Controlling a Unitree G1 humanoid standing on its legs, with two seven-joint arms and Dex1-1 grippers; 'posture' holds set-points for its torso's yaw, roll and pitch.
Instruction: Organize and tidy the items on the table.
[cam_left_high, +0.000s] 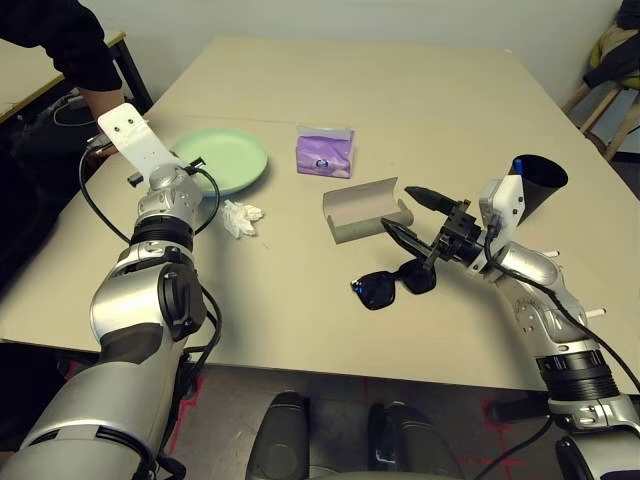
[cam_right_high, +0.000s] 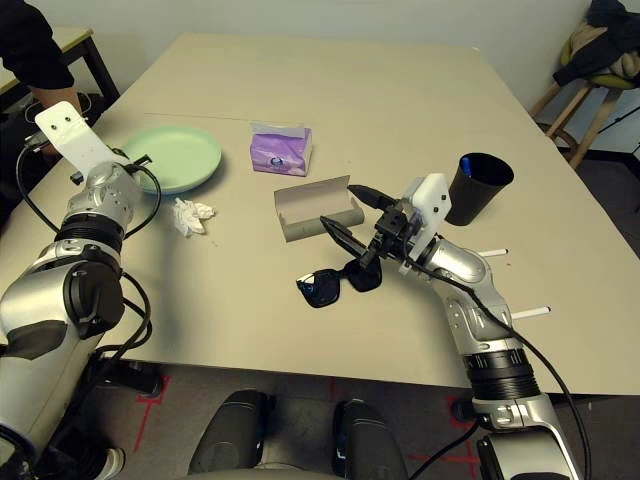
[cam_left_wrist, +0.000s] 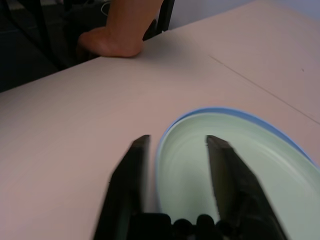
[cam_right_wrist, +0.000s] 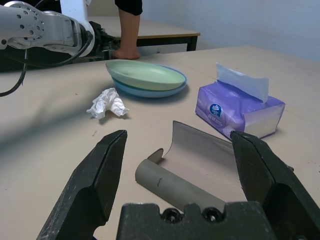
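Two arms reach over the table (cam_left_high: 420, 120). Nearest lie the sunglasses (cam_left_high: 392, 284), just below the right gripper (cam_left_high: 408, 212) — its fingers are spread wide, holding nothing, hovering by the open case (cam_left_high: 362, 208). Two markers (cam_right_high: 490, 253) lie by the right forearm, with the cup (cam_left_high: 535, 183) behind it. Left of the case sits the crumpled tissue (cam_left_high: 241, 217). Beyond it, the left gripper (cam_left_wrist: 175, 147) has its fingers partly apart above and just left of the stacked plates (cam_left_high: 225, 158) — green on blue — not pinching them. Farther back stands the purple pack (cam_left_high: 324, 151). A person's hand (cam_left_wrist: 111, 41) rests at the far left edge.
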